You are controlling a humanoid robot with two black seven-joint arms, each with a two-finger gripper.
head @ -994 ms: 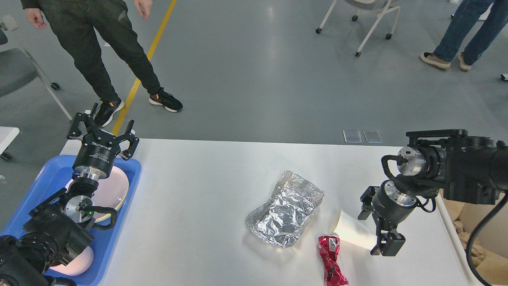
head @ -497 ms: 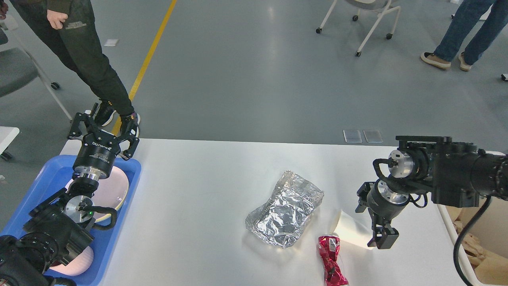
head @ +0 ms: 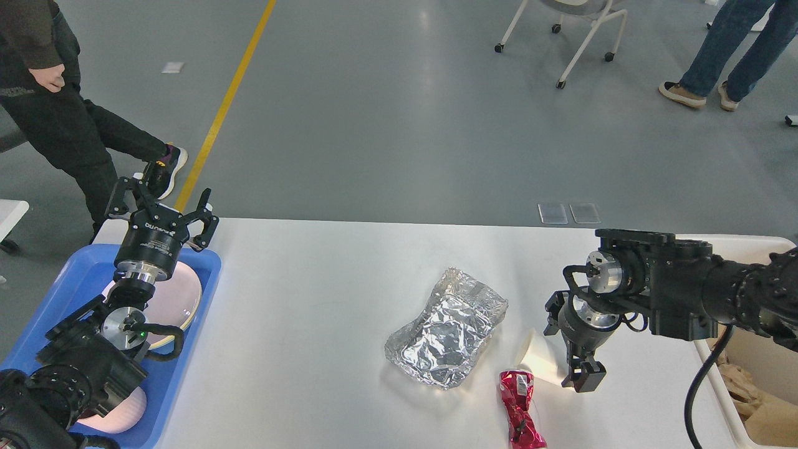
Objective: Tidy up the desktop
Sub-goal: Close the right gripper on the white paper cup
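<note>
The white desktop (head: 312, 299) holds a crumpled silver foil sheet (head: 449, 327), a red snack wrapper (head: 520, 408) and a white paper cup (head: 537, 362) lying on its side. My right gripper (head: 568, 349) points down over the cup's right end. Its jaws are spread, with one fingertip (head: 585, 377) above the table right beside the cup; the other finger is partly hidden. My left gripper (head: 163, 202) is open and empty, held over the far end of the blue tray (head: 209, 274).
The blue tray at the left edge holds pink plates (head: 187, 299). A cream-white bin (head: 717, 374) with crumpled paper stands off the table's right edge. A person (head: 56, 125) stands beyond the left corner; a chair and another person are farther back.
My right arm has moved left and lower over the paper cup, covering more of it. The person at the back left has stepped further left. My left arm has not moved.
</note>
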